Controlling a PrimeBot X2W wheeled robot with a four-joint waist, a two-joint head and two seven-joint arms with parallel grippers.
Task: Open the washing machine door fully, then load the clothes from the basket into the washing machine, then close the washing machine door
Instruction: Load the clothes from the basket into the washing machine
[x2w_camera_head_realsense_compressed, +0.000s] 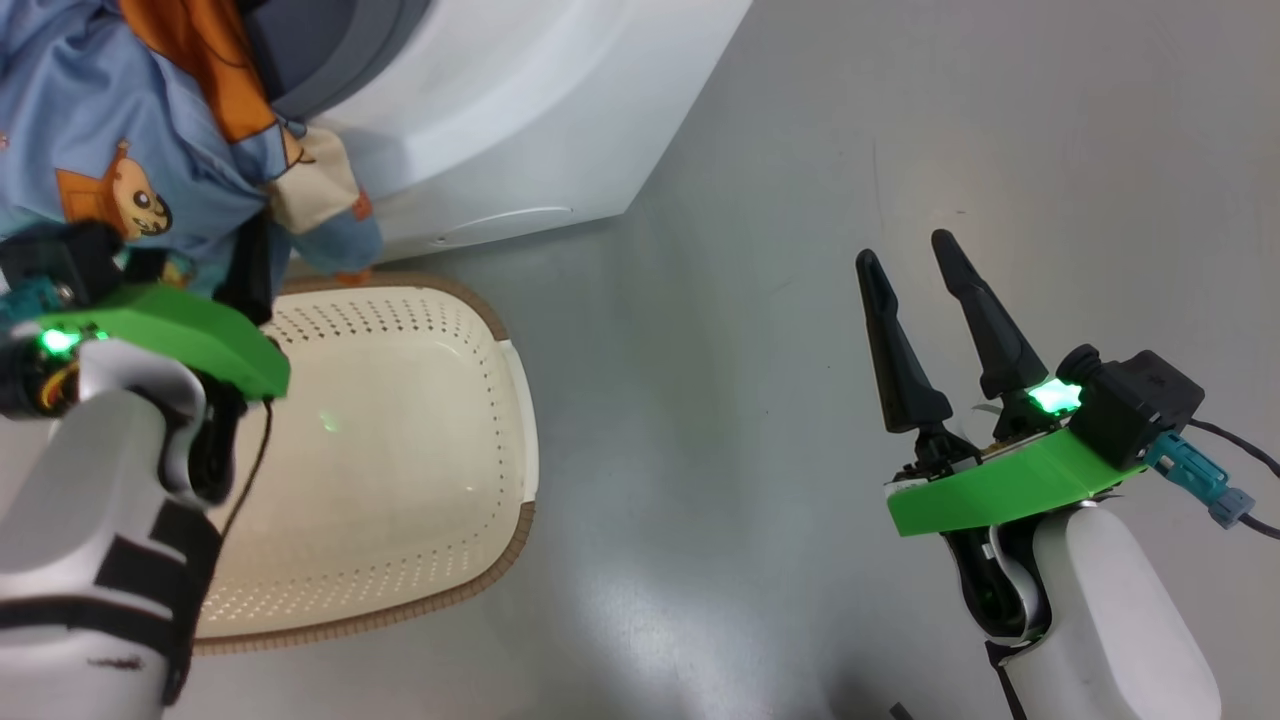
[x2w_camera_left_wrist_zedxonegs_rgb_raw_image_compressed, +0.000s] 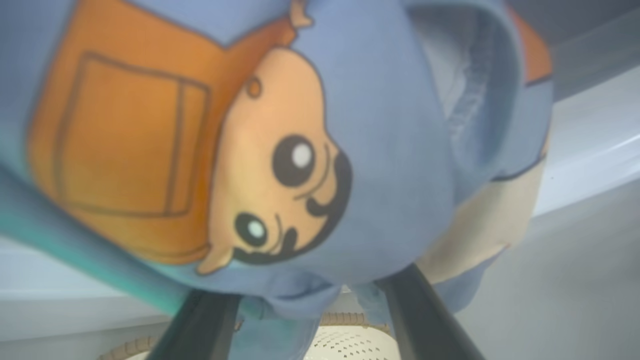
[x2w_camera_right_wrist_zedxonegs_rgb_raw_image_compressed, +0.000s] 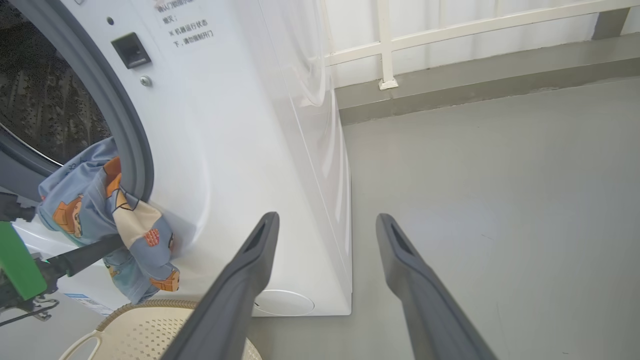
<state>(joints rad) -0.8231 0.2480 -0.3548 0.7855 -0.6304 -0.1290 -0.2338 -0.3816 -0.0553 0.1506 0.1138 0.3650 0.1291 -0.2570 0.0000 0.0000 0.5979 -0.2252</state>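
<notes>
Grey polished floor (x2w_camera_head_realsense_compressed: 750, 400) all round, and we start at the left. The left gripper (x2w_camera_left_wrist_zedxonegs_rgb_raw_image_compressed: 305, 300) has its jaws spread wide, and the clothes (x2w_camera_left_wrist_zedxonegs_rgb_raw_image_compressed: 390, 150) bulge right in front of the fingertips, blue cartoon print pressed up against them. No pinch here by the look of it: the hand seems to be propping the bundle from below, one dark finger (x2w_camera_right_wrist_zedxonegs_rgb_raw_image_compressed: 85, 256) tucked under the cloth.

That makes sense, because the bundle is half in, half out. It's draped over the grey gasket (x2w_camera_right_wrist_zedxonegs_rgb_raw_image_compressed: 117, 115) at the mouth of the washing machine (x2w_camera_head_realsense_compressed: 520, 100), steel drum (x2w_camera_right_wrist_zedxonegs_rgb_raw_image_compressed: 40, 100) just beyond, and a shove inward is what it wants.

Straight below that hand sits the basket (x2w_camera_head_realsense_compressed: 400, 450), tight against the machine's front so the lift is short. Its bottom is bare, so I'd judge this the last of the load.

Across to the right, the right gripper (x2w_camera_head_realsense_compressed: 903, 247) hangs over bare floor, well clear of the basket, fingers parted with nothing between them. Out of the way, I'd say, and free for closing up once the cloth is inside.

The risk: that cream tail dangling beside the left fingers could slip back out.
</notes>
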